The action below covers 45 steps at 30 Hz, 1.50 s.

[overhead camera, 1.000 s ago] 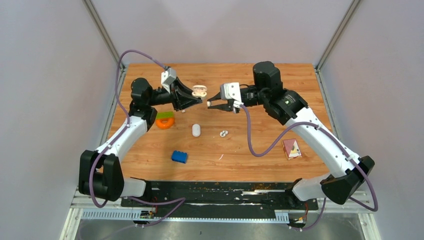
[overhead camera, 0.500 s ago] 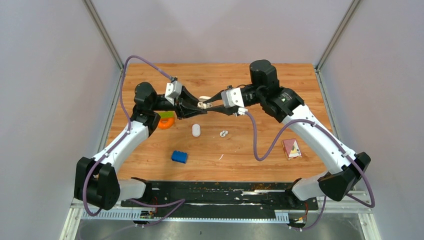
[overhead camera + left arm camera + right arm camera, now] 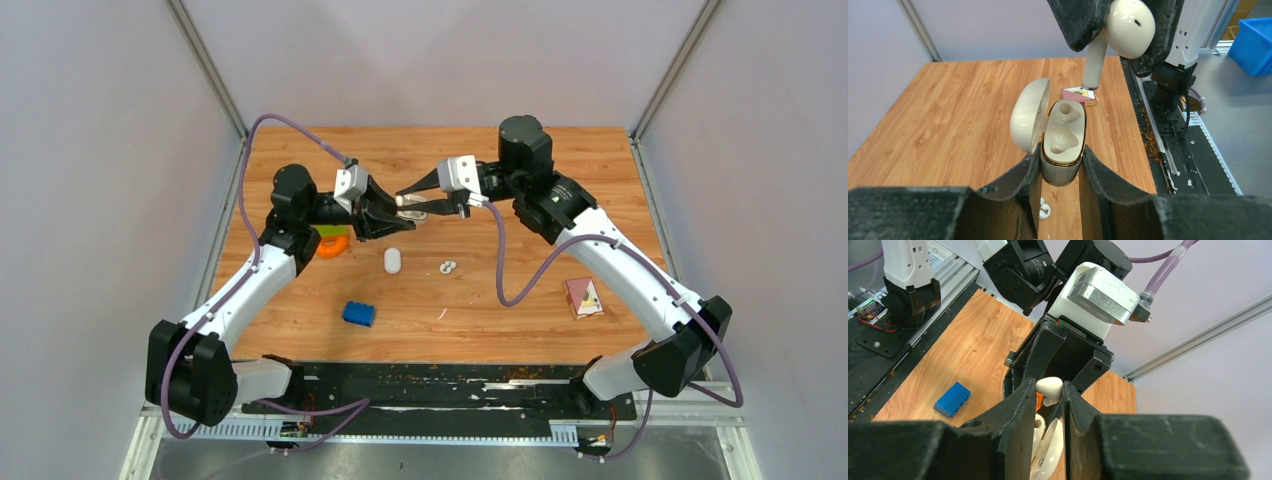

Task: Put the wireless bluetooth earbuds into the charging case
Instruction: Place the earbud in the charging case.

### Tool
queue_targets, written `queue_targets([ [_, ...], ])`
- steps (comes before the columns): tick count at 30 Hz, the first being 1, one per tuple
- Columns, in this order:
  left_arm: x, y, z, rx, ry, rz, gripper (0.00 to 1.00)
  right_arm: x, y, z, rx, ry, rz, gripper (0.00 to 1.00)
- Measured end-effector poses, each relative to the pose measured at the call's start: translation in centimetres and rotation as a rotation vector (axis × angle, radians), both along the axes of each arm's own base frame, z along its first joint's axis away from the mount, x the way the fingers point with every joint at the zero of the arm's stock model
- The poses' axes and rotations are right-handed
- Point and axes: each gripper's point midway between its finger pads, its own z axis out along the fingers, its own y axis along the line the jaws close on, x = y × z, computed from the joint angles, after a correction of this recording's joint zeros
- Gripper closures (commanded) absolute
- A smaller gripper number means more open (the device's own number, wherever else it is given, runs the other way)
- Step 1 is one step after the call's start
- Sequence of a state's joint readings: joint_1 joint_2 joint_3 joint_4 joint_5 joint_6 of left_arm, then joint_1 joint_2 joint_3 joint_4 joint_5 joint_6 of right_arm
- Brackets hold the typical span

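My left gripper (image 3: 1060, 167) is shut on the base of the cream charging case (image 3: 1063, 145), held above the table with its lid (image 3: 1029, 116) swung open to the left and both sockets empty. My right gripper (image 3: 1049, 390) is shut on a white earbud (image 3: 1049, 386). In the left wrist view this earbud (image 3: 1128, 29) hangs just above the case, stem (image 3: 1094, 65) pointing down and clear of the far socket. From the top view the two grippers meet tip to tip (image 3: 405, 205). A small white twisted piece lies on the table.
A white oval object (image 3: 393, 260), a blue toy brick (image 3: 359, 313), an orange ring (image 3: 330, 244) with a green piece, and a red and tan box (image 3: 584, 297) lie on the wooden table (image 3: 500, 290). A black rail runs along the near edge.
The two grippers have come together over the table's middle: the left moved right with the case, the right moved left with the earbud and now sits slightly higher, over the case.
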<state>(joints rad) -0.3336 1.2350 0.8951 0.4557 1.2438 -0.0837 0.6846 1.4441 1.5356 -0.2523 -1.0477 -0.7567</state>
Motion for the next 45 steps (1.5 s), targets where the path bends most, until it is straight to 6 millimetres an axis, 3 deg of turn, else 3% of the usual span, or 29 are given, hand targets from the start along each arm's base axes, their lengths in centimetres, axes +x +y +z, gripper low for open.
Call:
queue_targets([
  [23, -0.2, 0.1, 1.8, -0.032, 0.033, 0.017, 0.91, 0.9, 0.1, -1.6, -0.048, 0.063, -0.045, 1.0],
  [45, -0.2, 0.2, 1.4, -0.017, 0.002, 0.022, 0.91, 1.8, 0.6, -3.2, -0.087, 0.066, -0.05, 0.96],
])
